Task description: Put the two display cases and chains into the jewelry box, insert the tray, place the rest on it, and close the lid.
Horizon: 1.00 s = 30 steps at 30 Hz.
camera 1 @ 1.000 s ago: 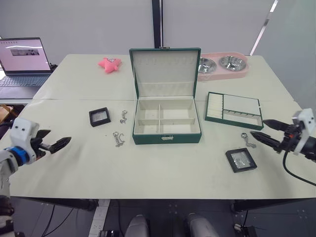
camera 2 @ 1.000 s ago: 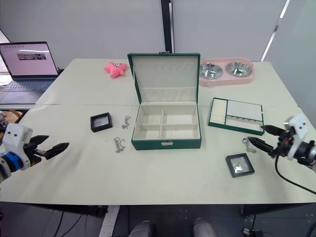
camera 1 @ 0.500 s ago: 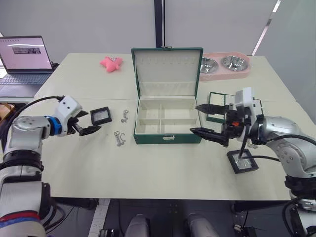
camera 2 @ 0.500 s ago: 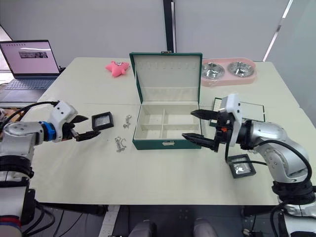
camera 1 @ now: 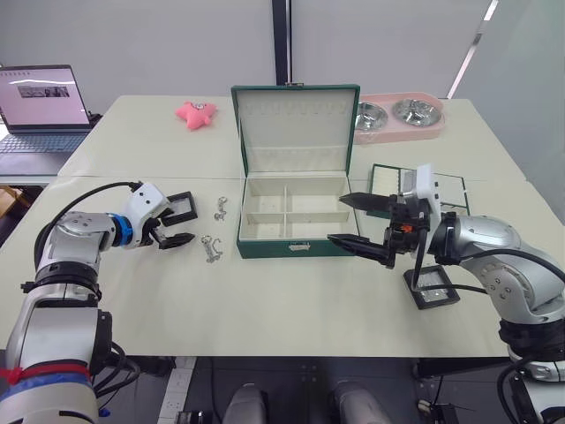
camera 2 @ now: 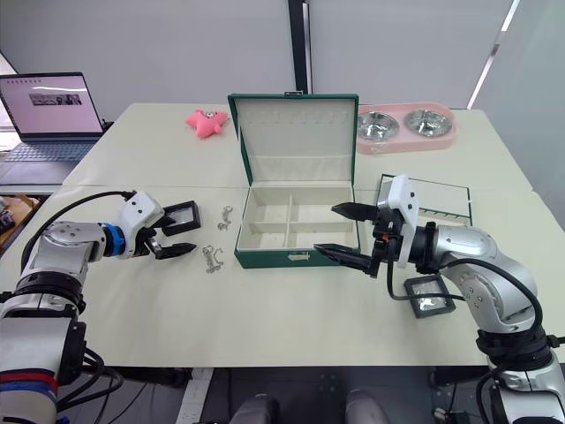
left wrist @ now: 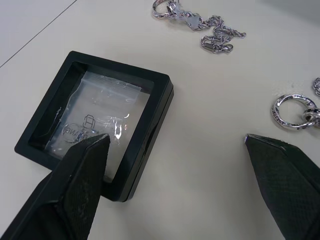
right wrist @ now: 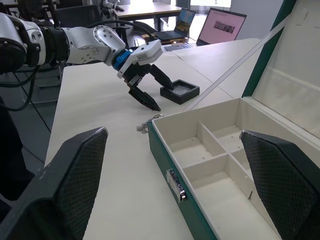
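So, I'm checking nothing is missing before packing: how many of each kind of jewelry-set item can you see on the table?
Small square black-framed display cases: 2
Short silver metal chains: 3
Dark green rectangular lidded jewelry box: 1
Shallow green-rimmed cream-lined tray: 1
Total: 7

Dark green jewelry box (camera 1: 298,247) with cream lining, black-framed display case (left wrist: 95,122), silver chains (left wrist: 199,24).
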Tool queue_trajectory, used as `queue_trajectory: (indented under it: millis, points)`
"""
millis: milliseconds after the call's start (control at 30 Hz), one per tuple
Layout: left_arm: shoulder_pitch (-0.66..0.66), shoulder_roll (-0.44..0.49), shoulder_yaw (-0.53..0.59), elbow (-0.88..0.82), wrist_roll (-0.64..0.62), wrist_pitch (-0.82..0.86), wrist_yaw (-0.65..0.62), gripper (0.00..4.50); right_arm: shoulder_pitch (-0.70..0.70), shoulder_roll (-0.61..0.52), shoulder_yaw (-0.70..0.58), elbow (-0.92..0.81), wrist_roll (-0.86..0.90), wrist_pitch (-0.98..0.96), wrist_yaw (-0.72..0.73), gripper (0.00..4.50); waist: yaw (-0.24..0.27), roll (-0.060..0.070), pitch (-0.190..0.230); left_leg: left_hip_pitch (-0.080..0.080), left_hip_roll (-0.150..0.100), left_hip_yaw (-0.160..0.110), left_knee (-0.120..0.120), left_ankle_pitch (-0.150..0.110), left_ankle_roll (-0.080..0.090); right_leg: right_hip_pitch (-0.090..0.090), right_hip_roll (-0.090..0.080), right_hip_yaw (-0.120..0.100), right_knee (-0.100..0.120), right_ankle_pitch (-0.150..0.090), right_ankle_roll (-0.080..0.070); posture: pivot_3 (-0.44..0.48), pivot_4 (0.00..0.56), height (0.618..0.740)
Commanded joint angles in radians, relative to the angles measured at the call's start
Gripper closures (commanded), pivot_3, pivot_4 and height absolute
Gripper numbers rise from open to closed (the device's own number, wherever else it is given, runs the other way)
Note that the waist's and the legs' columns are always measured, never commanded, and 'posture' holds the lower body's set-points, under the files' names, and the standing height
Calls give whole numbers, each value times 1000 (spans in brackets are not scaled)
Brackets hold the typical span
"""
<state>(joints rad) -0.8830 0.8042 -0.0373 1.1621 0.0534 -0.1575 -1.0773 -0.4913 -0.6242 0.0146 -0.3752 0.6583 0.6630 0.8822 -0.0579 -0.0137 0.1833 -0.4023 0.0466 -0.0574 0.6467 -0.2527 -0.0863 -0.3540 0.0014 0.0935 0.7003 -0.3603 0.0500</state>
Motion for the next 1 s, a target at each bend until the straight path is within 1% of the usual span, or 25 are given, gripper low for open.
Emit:
queue_trajectory:
  millis: [33,367,400,433,800,1000]
  points:
    - [-16,4,8,11,7,-9,8,878,-2,2,-17,-43,15,-4,-7,0,0,0,0,0,0,0,0,0,0,0,0,0,0,0,0,0,150,740]
    - [-18,0,11,19,13,-5,11,4025,4,0,-5,-42,2,-13,-5,0,0,0,0,0,0,0,0,0,0,0,0,0,0,0,0,0,150,740]
    - [-19,1,11,20,14,-5,14,4324,5,0,-5,-41,0,-16,-6,0,0,0,0,0,0,0,0,0,0,0,0,0,0,0,0,0,150,740]
    - [-19,1,11,21,15,-5,18,4475,4,-1,-4,-40,-2,-18,-6,0,0,0,0,0,0,0,0,0,0,0,0,0,0,0,0,0,150,740]
    - [-24,5,22,20,8,-4,40,4475,1,5,-5,-34,-9,-28,-4,0,0,0,0,0,0,0,0,0,0,0,0,0,1,0,0,0,150,740]
    - [-27,26,47,-49,-34,27,-7,4475,-8,0,-22,-41,8,-23,-3,0,0,0,0,0,0,0,0,0,0,0,0,0,1,0,0,0,150,740]
